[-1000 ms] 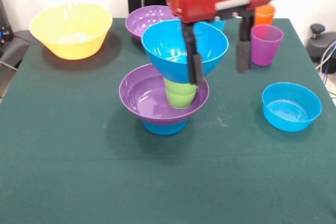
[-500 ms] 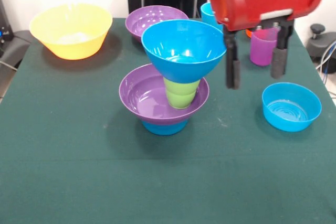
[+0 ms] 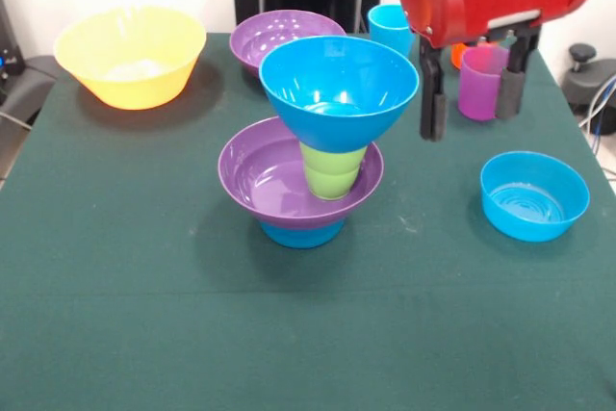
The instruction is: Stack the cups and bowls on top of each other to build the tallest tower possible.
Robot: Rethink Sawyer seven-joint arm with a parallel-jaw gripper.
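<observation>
As the pile now stands in four layers, about half of the ten pieces is still waiting on the surface [image 3: 144,334].

Tower [image 3: 318,141]: it stands near the middle of the surface. A small blue bowl [image 3: 301,233] is lowest, a wide purple bowl [image 3: 260,175] sits on it, a green cup [image 3: 332,172] stands inside the purple bowl, and a large blue bowl [image 3: 339,79] rests on the cup.

State of tower: upright, as far as I can judge; the top bowl is much wider than the cup under it, so I think it can tip easily.

My claw [image 3: 470,103]: it hangs in the air to the right of the tower in the front view, apart from it, with its two fingers spread and nothing between them.

Pieces left, bowls: the yellow bowl [image 3: 130,55] at the far left corner, the second purple bowl [image 3: 279,31] behind the tower, and the second small blue bowl [image 3: 534,196] at the right.

Pieces left, cups: the purple cup [image 3: 478,84] just behind my claw, a light blue cup [image 3: 390,26] farther back, and an orange cup [image 3: 456,55] almost hidden by my arm.

Done: four pieces stacked.

Still to do: six pieces, if the tower can carry them; the purple cup is the nearest one to my claw.
</observation>
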